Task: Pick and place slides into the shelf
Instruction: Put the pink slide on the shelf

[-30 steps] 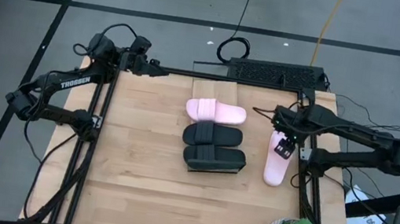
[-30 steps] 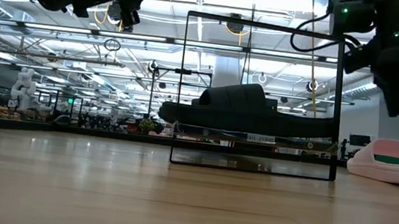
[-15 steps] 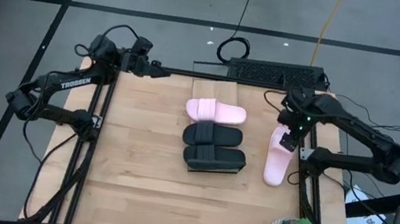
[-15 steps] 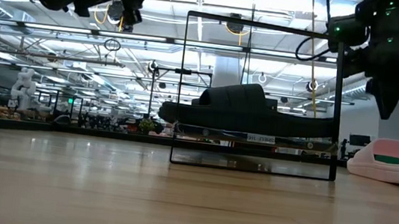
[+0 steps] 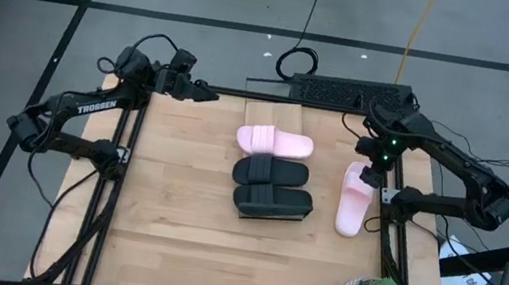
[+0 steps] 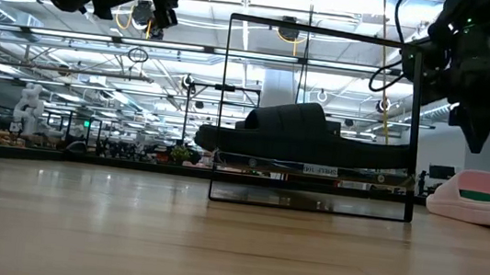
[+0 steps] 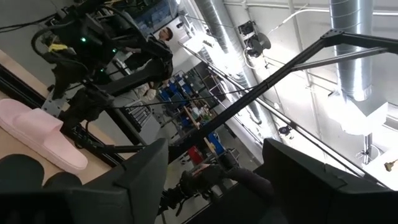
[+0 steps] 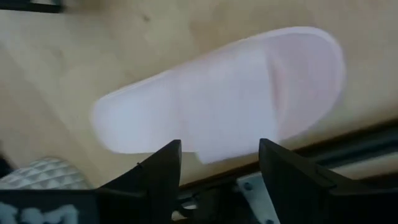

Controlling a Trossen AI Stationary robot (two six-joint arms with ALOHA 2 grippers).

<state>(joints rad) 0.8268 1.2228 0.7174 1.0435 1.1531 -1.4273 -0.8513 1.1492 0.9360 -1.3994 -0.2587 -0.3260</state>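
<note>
Bright, even overhead ceiling lighting, soft shadows on the table [image 5: 173, 211], motion-blurred pink slide [image 8: 224, 93] in the right wrist view.

Pale, smooth-grained wood tabletop [image 5: 172, 221] with a faint sheen – thin dark metal frame [image 6: 327, 28] of the shelf, matt. Black slides [image 5: 272, 187] look like matt foam or rubber; pink slide [image 8: 217, 93] smooth, soft-looking, matt – dark plastic fingers [image 8: 163, 174]
</note>
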